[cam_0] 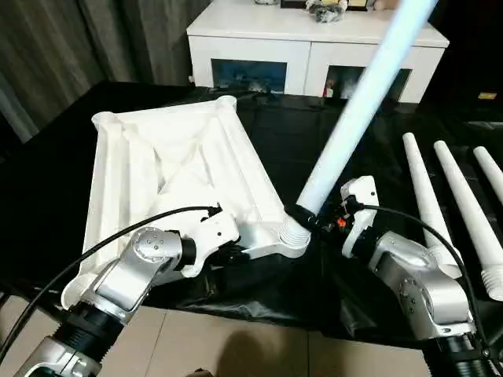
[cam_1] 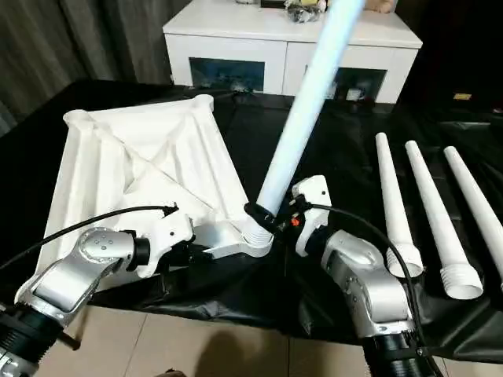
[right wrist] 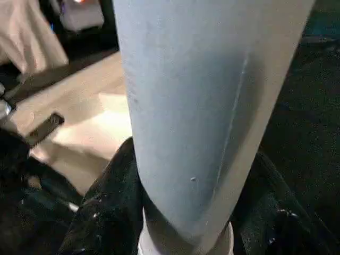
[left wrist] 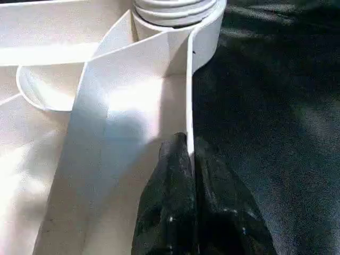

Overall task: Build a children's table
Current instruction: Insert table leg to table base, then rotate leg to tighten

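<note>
In the near corner socket of the table top, one leg stands seated, its long axis rising and tilted away toward the white cabinet. Right claw is clamped around that leg just above the socket; fingers wrap both sides of the shaft. Left claw is pinched together on the thin side wall of the top, just beside the same socket, steadying it.

Table top lies ribs-up, skewed on the black worktop. Thread rings of the leg show at the socket mouth; judged not fully driven home.

Next move likely turns on twisting about the leg's own axis, so the right claw is the working one and the left only braces.

Three spare legs lie side by side on the worktop to the robot's right, well apart from the top, threaded ends toward the robot. Remaining corner sockets appear empty.
</note>
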`<state>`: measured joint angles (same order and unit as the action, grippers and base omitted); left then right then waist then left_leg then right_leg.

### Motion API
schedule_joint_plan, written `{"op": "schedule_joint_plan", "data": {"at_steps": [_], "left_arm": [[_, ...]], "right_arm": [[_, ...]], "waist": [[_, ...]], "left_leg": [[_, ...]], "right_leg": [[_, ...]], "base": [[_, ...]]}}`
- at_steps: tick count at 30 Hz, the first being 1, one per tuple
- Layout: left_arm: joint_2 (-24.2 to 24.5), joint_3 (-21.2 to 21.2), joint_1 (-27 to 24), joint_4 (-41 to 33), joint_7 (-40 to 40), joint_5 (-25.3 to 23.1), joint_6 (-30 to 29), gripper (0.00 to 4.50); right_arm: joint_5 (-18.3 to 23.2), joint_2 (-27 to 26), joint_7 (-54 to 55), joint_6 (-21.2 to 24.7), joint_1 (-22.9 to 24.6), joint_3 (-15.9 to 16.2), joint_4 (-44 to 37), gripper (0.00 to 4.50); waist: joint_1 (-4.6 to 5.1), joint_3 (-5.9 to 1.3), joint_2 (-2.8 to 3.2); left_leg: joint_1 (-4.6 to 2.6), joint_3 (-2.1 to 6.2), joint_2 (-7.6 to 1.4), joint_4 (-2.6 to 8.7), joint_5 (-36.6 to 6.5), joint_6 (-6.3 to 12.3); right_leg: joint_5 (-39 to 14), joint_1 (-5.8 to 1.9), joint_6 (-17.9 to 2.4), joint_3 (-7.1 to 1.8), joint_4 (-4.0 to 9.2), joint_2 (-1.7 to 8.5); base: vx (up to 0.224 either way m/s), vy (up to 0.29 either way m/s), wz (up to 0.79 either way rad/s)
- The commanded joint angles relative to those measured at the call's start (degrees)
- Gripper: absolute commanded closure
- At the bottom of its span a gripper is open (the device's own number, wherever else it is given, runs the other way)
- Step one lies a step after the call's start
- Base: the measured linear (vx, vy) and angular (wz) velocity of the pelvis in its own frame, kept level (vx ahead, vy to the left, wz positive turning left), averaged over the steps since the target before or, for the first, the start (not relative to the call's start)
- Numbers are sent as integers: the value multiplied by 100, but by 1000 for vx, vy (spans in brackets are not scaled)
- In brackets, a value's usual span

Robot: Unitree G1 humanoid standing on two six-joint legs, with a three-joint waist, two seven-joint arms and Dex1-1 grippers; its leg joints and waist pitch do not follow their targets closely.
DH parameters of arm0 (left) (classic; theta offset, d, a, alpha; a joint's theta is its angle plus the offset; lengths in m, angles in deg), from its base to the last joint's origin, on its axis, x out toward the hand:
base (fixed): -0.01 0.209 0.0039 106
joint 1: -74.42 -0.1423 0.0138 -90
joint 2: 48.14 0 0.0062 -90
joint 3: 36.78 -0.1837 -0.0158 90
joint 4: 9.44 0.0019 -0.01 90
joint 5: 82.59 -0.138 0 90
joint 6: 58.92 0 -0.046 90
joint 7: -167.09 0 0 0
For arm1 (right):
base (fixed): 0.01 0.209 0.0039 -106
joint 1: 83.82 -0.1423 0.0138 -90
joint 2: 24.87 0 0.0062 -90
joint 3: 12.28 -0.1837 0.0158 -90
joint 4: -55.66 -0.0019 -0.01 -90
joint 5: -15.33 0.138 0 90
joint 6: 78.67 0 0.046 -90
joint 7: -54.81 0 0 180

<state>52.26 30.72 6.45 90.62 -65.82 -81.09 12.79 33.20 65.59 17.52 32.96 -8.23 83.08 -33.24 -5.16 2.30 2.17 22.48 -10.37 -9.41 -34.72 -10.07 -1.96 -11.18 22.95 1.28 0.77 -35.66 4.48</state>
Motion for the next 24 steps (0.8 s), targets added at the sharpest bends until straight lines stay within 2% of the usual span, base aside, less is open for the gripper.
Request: {"op": "schedule_joint_plan", "data": {"at_steps": [1, 3, 6, 8, 10, 12, 14, 16, 24], "left_arm": [[-90, 259, 102, 81, 230, 30, 148, 450], [-89, 266, 81, 66, 250, 16, 151, 450], [-86, 275, 42, 35, 276, 9, 143, 450], [-87, 282, 20, 17, 294, 3, 134, 450], [-92, 298, 1, 5, 317, -3, 128, 450], [-95, 316, -15, -3, 338, -5, 132, 450], [-96, 326, -23, -9, 351, -8, 136, 450], [-98, 336, -29, -11, 363, -10, 141, 450], [-145, 447, -22, 75, 481, -6, 148, 450]], "right_arm": [[-258, 112, -73, 280, 88, 377, 178, 265], [-380, 214, -208, 400, 41, 604, 142, 265], [-413, 266, -331, 509, -26, 735, 166, 265], [-417, 284, -405, 582, -98, 801, 223, 265], [-425, 293, -489, 689, -214, 872, 335, 265], [-452, 303, -546, 755, -342, 932, 490, 265], [-488, 293, -545, 733, -433, 936, 644, 265], [-473, 289, -558, 726, -464, 915, 719, 265], [-445, 297, -705, 710, -421, 818, 911, 265]], "waist": [[29, -266, -78], [27, -252, -99], [29, -255, -173], [23, -257, -157], [34, -254, -205], [40, -247, -197], [51, -240, -213], [46, -234, -211], [67, -232, -218]], "left_leg": [[-166, 155, -303, 561, -2237, -278], [-169, 163, -305, 574, -2258, -281], [-177, 160, -310, 574, -2219, -255], [-173, 163, -313, 582, -2174, -241], [-167, 159, -316, 588, -2130, -216], [-167, 165, -313, 588, -2165, -219], [-174, 164, -311, 587, -2243, -243], [-191, 171, -315, 593, -2332, -275], [-199, 182, -314, 610, -2499, -311]], "right_leg": [[-2180, -66, -777, -175, 550, 332], [-2383, -67, -714, -174, 567, 335], [-2477, -64, -659, -182, 582, 349], [-2433, -66, -651, -180, 576, 346], [-2411, -68, -661, -174, 574, 343], [-2496, -65, -665, -174, 577, 354], [-2625, -51, -644, -173, 593, 356], [-2819, -34, -569, -180, 619, 366], [-2843, -21, -552, -174, 637, 357]], "base": [[0, 0, 0], [0, 0, 0], [0, 0, 0], [0, 0, 0], [0, 0, 0], [0, 0, 0], [0, 0, 0], [0, 0, 0], [0, 0, 0]]}}
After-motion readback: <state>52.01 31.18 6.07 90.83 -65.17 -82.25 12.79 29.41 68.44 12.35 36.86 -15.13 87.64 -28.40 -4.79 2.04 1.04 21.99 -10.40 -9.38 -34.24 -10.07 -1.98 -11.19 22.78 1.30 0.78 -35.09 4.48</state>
